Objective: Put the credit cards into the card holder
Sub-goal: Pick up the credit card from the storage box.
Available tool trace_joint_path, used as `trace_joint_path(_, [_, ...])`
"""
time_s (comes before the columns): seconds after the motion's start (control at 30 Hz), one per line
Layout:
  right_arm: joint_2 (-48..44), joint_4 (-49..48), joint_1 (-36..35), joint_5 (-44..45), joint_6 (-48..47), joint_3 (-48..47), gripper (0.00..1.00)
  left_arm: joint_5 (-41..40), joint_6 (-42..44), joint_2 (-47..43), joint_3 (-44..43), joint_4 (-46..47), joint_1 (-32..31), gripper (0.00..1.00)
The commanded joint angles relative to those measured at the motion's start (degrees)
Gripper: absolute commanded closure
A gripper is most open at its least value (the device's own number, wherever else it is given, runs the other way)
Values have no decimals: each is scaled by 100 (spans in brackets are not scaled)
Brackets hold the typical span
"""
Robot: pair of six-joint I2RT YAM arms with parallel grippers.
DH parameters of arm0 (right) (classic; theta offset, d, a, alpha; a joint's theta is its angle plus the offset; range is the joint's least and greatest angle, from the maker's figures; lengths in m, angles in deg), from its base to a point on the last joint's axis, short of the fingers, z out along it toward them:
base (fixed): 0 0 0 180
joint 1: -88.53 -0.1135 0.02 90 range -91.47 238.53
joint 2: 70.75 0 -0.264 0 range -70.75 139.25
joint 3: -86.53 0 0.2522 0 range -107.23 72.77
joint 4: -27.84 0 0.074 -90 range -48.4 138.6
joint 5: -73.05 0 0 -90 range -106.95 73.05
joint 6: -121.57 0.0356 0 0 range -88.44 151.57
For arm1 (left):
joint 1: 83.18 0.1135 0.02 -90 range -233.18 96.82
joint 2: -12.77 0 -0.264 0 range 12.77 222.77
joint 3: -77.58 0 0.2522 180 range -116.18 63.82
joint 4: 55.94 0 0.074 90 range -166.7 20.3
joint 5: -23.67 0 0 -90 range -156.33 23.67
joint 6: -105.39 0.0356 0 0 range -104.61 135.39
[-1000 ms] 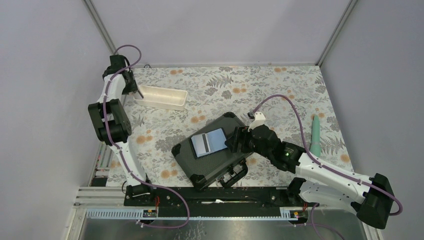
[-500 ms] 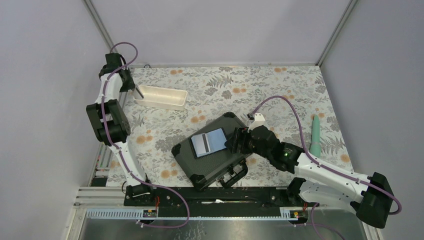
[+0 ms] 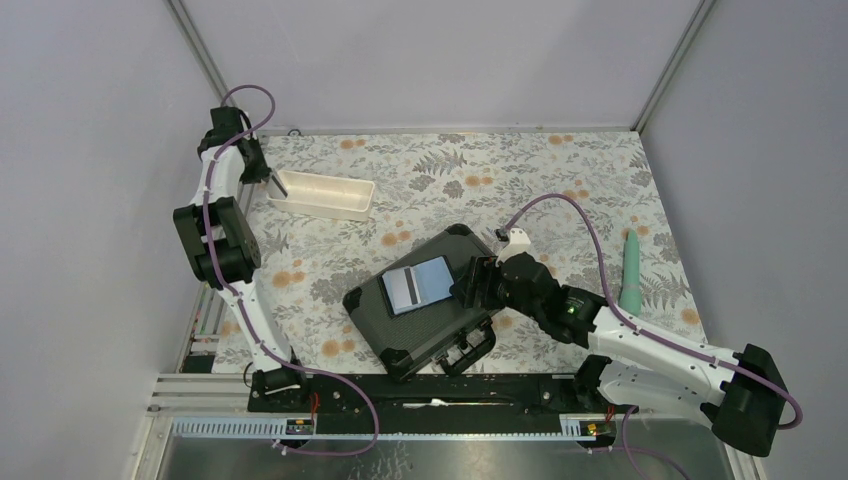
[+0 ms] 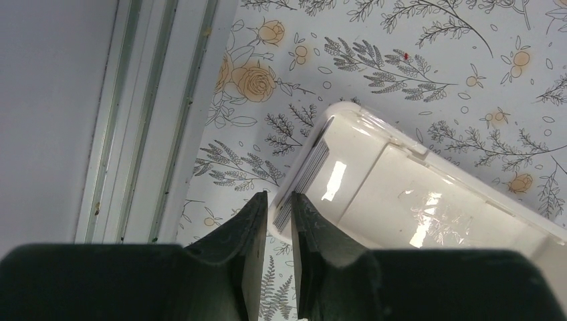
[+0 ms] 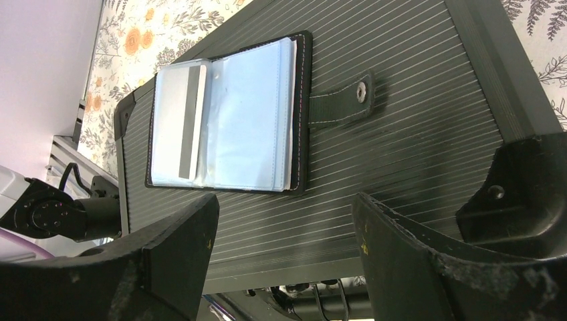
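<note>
Left wrist view: the left gripper hangs at the far-left end of the long white plastic tray, its two black fingers drawn in to a narrow slot. The stack of thin credit cards stands on edge against that rounded tray end, and its near corner sits in the slot. I cannot tell whether the fingers actually pinch a card. Room is tight here: the tray end lies close to the table's left edge, where a grey aluminium frame rail and the pale wall run just beside the outer finger.

Top external view puts the tray in the far-left corner of the floral-patterned tabletop, well apart from the large black ribbed hard case near the middle front, with open floral surface between them. The small black card holder lies open and flat on the case lid, blue-grey pockets up. One pale card with a dark stripe sits in the pocket farther from the snap tab, which stretches out across the ribs. The right gripper hovers just beside the holder, jaws spread wide with nothing between them. A teal-green cylindrical object lies near the right edge, right beside the right arm.
</note>
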Motion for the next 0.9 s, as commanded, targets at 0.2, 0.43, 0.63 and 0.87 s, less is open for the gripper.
trace_joint_path(0.2, [-25, -142, 56, -51, 89, 38, 21, 271, -44, 101, -323, 69, 53, 78])
trace_joint_path(0.43, [-41, -142, 56, -54, 127, 91, 21, 318, -61, 173, -367, 36, 62, 81])
trace_joint_path(0.63, [-40, -142, 52, -50, 154, 125, 21, 355, -89, 160, -385, 31, 84, 92])
trace_joint_path(0.87, [-39, -143, 56, -34, 169, 152, 21, 410, -89, 144, -389, 19, 126, 100])
